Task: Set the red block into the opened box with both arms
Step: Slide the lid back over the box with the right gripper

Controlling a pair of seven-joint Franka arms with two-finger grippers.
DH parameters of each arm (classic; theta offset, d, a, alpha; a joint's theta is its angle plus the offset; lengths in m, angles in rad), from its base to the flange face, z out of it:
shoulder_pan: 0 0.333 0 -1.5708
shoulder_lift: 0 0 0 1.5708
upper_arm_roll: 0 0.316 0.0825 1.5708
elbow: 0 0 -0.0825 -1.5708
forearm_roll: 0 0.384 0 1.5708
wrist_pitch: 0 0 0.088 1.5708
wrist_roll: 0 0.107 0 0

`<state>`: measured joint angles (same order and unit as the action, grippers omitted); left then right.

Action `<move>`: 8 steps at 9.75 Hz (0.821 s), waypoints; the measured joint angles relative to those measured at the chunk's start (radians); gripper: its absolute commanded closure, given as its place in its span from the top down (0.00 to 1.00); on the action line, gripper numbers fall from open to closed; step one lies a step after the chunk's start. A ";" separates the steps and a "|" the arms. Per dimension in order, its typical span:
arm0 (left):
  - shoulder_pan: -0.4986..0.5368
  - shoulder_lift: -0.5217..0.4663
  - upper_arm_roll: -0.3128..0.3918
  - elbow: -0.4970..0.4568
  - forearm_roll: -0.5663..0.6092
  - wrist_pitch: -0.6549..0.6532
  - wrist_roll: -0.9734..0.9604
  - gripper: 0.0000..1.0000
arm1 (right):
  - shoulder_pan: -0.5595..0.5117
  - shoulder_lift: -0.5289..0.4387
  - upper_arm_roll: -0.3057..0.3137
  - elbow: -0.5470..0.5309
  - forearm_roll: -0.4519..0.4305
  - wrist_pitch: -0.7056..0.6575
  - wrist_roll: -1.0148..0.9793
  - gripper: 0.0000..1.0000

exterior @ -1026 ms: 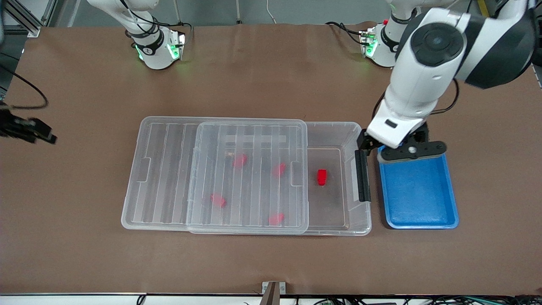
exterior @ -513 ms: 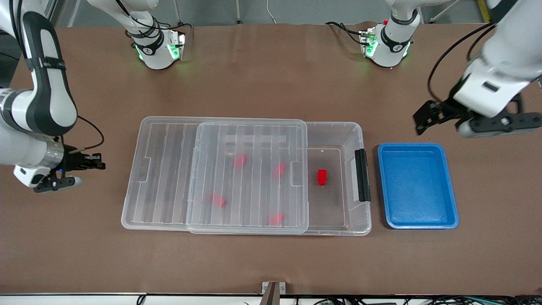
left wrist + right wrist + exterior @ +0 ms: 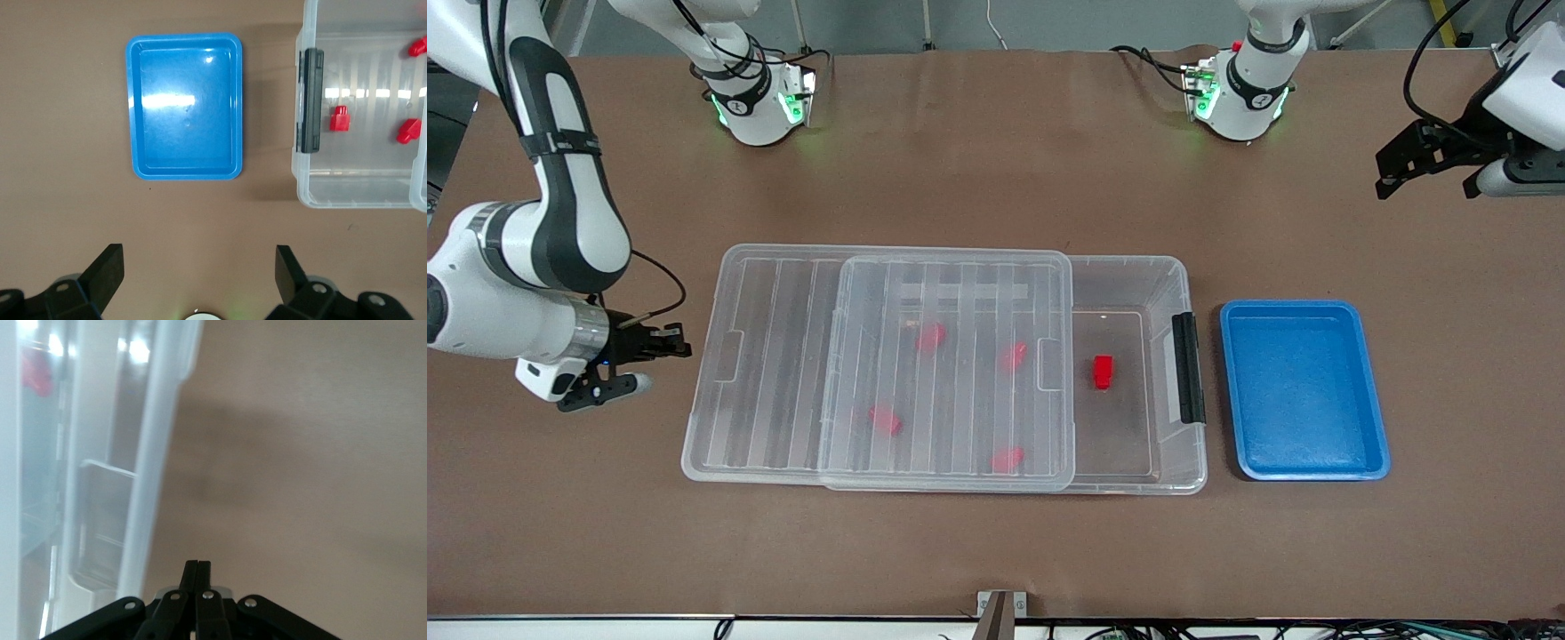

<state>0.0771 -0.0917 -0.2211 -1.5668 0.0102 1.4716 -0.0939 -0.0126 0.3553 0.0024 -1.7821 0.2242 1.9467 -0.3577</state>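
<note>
The clear box (image 3: pixel 1172 267) lies mid-table with its ribbed lid (image 3: pixel 783 373) slid toward the right arm's end, so the latch-bar (image 3: pixel 1188 366) end is uncovered. One red block (image 3: pixel 1104 372) lies on the box floor in the uncovered part; it also shows in the left wrist view (image 3: pixel 339 119). Several more red blocks (image 3: pixel 930 336) show through the lid. My right gripper (image 3: pixel 678 344) is shut on nothing, low beside the lid's end (image 3: pixel 157 453). My left gripper (image 3: pixel 1424 188) is open and empty (image 3: pixel 199 267), up over the table's left-arm end.
A blue tray (image 3: pixel 1303 391) stands empty beside the box's latch end, toward the left arm's end of the table. Both arm bases (image 3: pixel 760 102) stand along the table edge farthest from the front camera.
The left arm has lifted away from the tray and latch toward its own end of the table. The right arm has swung in toward the lid's end, and its gripper has shut.
</note>
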 measured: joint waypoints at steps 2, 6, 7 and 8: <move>0.017 -0.013 0.002 -0.012 0.000 -0.005 0.015 1.00 | 0.007 0.012 0.015 0.000 0.055 0.000 0.002 0.00; 0.039 -0.013 0.005 -0.014 0.000 -0.006 0.025 1.00 | 0.034 0.021 0.112 0.021 0.067 0.014 0.170 0.00; 0.039 -0.013 0.005 -0.014 0.000 -0.006 0.025 1.00 | 0.052 0.026 0.121 0.024 0.067 0.028 0.195 0.00; 0.039 -0.013 0.005 -0.015 0.000 -0.006 0.025 1.00 | 0.068 0.033 0.123 0.025 0.067 0.043 0.213 0.00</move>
<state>0.1157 -0.1048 -0.2162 -1.5814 0.0102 1.4658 -0.0688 0.0553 0.3884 0.1258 -1.7574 0.2914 1.9898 -0.1446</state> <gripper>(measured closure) 0.000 0.991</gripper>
